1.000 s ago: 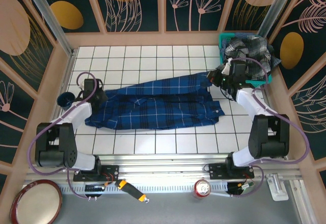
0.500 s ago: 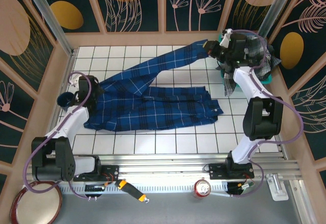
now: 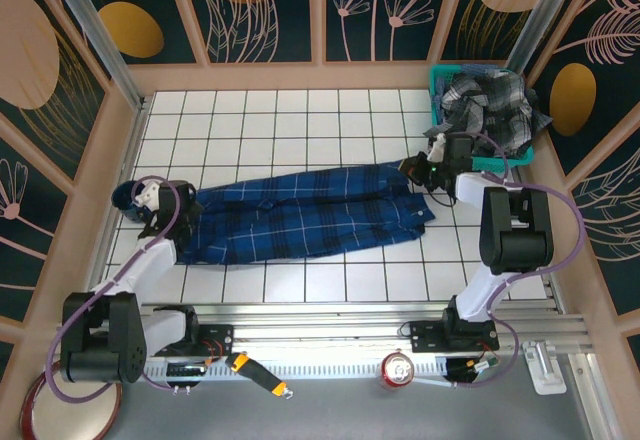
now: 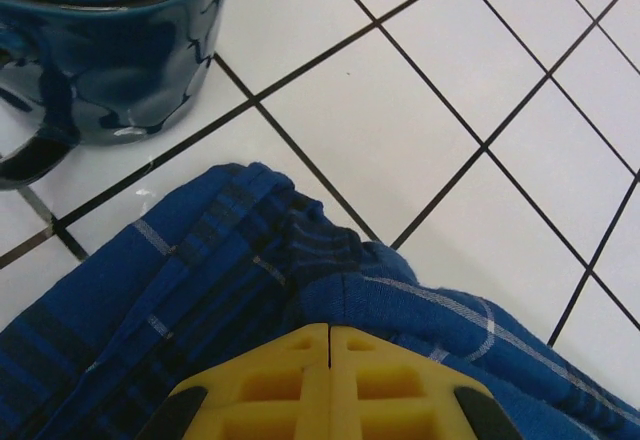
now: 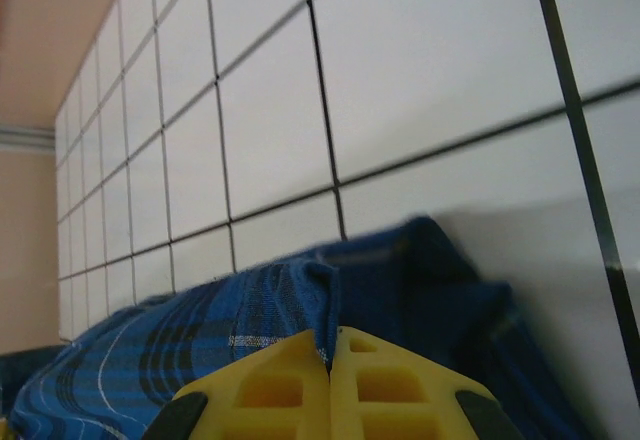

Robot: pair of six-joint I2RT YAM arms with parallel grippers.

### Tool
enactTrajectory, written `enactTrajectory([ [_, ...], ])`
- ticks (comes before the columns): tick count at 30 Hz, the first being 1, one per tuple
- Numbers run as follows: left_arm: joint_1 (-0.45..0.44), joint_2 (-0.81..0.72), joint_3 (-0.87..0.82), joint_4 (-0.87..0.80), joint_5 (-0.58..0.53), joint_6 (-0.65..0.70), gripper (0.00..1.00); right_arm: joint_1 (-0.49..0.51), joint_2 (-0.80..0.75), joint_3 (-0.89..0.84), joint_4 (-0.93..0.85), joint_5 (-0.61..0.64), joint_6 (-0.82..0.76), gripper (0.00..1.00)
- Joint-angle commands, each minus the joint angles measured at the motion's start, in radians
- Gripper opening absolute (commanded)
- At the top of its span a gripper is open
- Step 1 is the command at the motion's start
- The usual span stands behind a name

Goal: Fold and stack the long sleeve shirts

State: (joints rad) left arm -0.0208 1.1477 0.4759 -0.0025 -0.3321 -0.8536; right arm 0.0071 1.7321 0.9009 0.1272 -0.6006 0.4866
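A navy-blue plaid long sleeve shirt (image 3: pixel 300 212) lies stretched left to right across the white tiled table. My left gripper (image 3: pixel 172 203) is shut on its left end; in the left wrist view the yellow fingers (image 4: pixel 290 375) pinch the blue cloth (image 4: pixel 230 290). At the shirt's right end my right gripper (image 3: pixel 414 168) is shut on the fabric, and the right wrist view has a fold of blue cloth (image 5: pixel 280 310) caught between the yellow fingers (image 5: pixel 385 380). A grey, black and white checked shirt (image 3: pixel 487 100) is heaped in the basket at the back right.
The teal mesh basket (image 3: pixel 436 85) stands in the back right corner. A dark blue mug (image 3: pixel 128 198) sits just left of the left gripper, seen close in the left wrist view as the mug (image 4: pixel 110 50). Wooden walls ring the tiles.
The right gripper, which had lifted the shirt's right part high toward the basket, has come partway back down. The shirt lies flatter and narrower, folded lengthwise. The left gripper shifted slightly toward the front.
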Motion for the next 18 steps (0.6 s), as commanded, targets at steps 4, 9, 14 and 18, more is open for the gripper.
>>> enactTrajectory([
  [4,0.013,-0.007,-0.046,-0.010,-0.105,-0.061,0.00,-0.033,-0.023,-0.044,-0.031,0.055,-0.047,0.01],
  [9,0.013,-0.033,-0.064,-0.022,-0.108,-0.059,0.33,-0.042,-0.030,-0.039,-0.074,0.070,-0.075,0.05],
  [14,0.014,-0.111,-0.064,-0.044,-0.144,-0.053,0.54,-0.033,-0.061,-0.032,-0.117,0.066,-0.098,0.16],
  [18,0.014,-0.155,-0.030,-0.041,-0.146,0.000,0.64,-0.017,-0.127,-0.001,-0.159,0.105,-0.110,0.33],
])
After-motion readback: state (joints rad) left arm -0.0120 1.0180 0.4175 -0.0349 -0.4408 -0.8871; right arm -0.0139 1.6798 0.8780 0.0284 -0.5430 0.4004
